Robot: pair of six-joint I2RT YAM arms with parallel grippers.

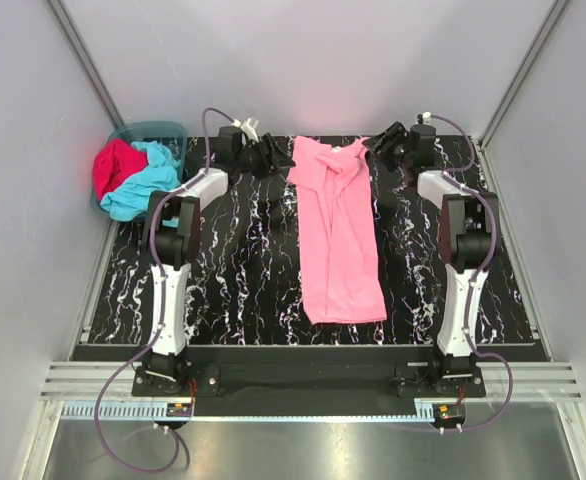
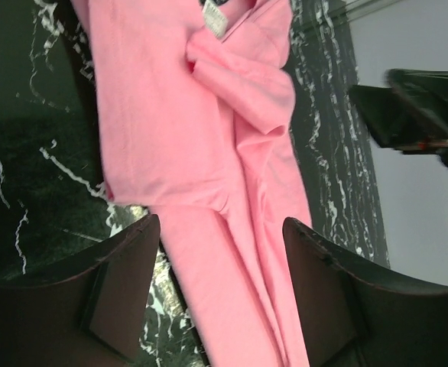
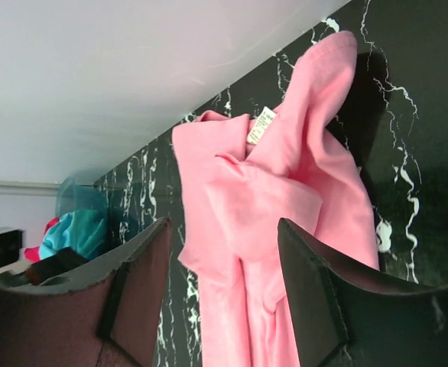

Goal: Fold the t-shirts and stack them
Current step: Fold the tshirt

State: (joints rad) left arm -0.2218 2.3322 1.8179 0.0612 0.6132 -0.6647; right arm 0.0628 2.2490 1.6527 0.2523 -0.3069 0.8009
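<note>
Now, at the far left, the teal basket [image 1: 171, 130] holds the crimson t-shirt [image 1: 113, 166] and turquoise t-shirt [image 1: 145, 185]. The left gripper [image 1: 273, 158] hangs spread and empty just left of the pink t-shirt [image 1: 339, 240], a long strip lying mid-table. The right gripper [image 1: 381, 145] is likewise spread, just right of the collar.

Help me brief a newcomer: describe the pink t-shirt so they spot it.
On the black marbled table, down its middle, lies the pink t-shirt, folded into a long strip. Its neighbours, a turquoise t-shirt and a red t-shirt, sit bunched in the far-left basket.
</note>
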